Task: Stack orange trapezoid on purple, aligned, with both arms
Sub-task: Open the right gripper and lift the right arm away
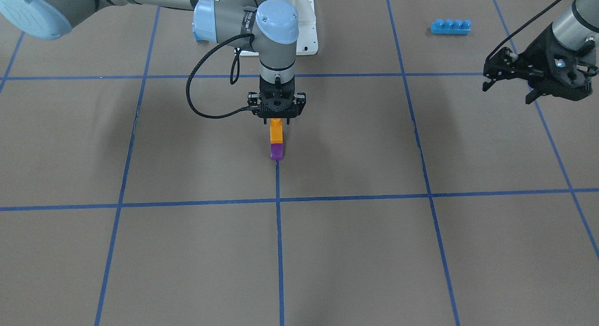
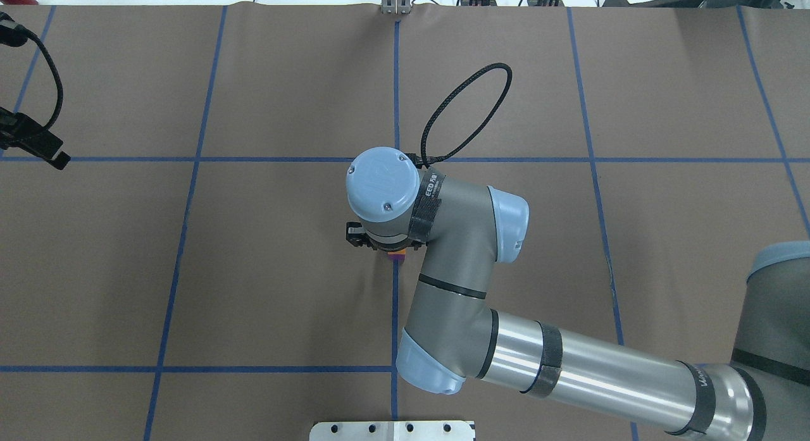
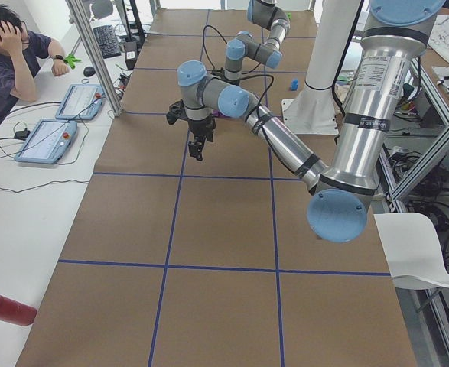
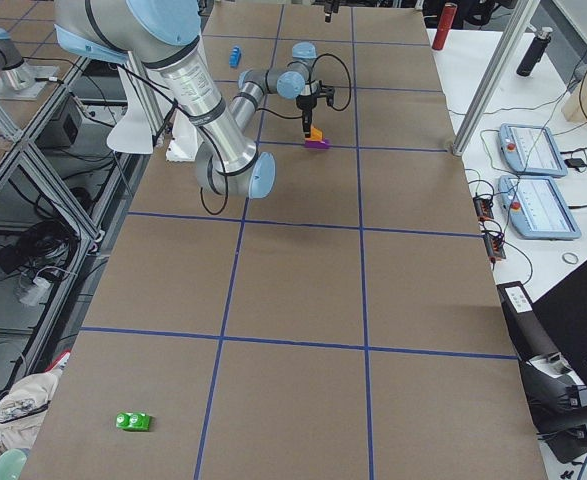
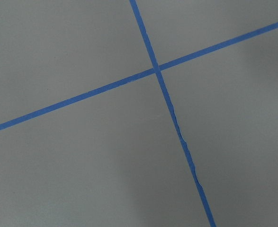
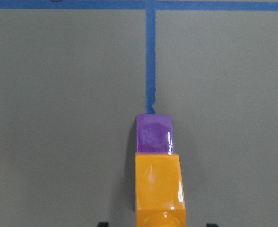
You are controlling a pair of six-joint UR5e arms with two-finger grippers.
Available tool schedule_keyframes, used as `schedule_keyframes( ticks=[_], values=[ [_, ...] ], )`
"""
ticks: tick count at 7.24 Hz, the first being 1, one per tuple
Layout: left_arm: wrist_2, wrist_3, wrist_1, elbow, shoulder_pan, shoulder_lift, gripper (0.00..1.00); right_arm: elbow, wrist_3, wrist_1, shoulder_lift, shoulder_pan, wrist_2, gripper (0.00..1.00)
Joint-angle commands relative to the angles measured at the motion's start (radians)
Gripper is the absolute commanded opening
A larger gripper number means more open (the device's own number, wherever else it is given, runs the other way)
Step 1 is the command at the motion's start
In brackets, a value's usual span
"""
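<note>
The orange trapezoid (image 6: 158, 189) is a light, rigid bit of plastic, and its gloss tells me it will be slippery. I judge the safe hold is low on the two flat upright sides, never on the slope or the round stud (image 6: 160, 219). It should not crush, but a crooked squeeze could tip it.

It is bright orange with white glints, its stud showing on top. It sits on the purple (image 6: 153, 134) at mid-desk (image 1: 140, 251), partway along a blue tape line (image 6: 150, 56). From my right wrist their side edges look flush.

My right fingers (image 1: 287, 120) stand parted at 3 and 9 o'clock of it, with bare desk showing between, so they are not touching it. My left fingers (image 1: 491, 76) hang spread and empty, well off between 2 and 3 o'clock of the stack in the front view.
</note>
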Motion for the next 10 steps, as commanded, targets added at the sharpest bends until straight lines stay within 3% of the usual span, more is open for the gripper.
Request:
schedule_keyframes(
  ticks=[1,3,5,6,8,9,10],
  values=[
    [0.000,0.002,0.000,0.000,0.000,0.000,1.00,0.009,-0.002,-0.003,0.003,0.011,0.007,0.99],
    [0.009,0.011,0.000,0.001,-0.002,0.029,1.00,0.015,-0.015,-0.012,0.001,0.072,0.050,0.99],
    [0.012,0.011,0.000,0.006,-0.002,0.064,1.00,0.046,-0.093,-0.014,-0.028,0.201,0.197,1.00],
    [0.014,0.009,0.000,0.026,-0.012,0.095,1.00,0.050,-0.161,-0.016,-0.063,0.253,0.225,1.00],
    [0.014,0.017,-0.002,0.085,-0.064,0.141,1.00,0.165,-0.436,-0.014,-0.257,0.386,0.318,1.00],
    [0.014,0.081,-0.002,0.089,-0.093,0.149,1.00,0.182,-0.529,-0.011,-0.331,0.476,0.407,1.00],
    [0.012,0.218,-0.002,0.115,-0.151,0.173,1.00,0.211,-0.693,-0.012,-0.426,0.549,0.420,1.00]
  ],
)
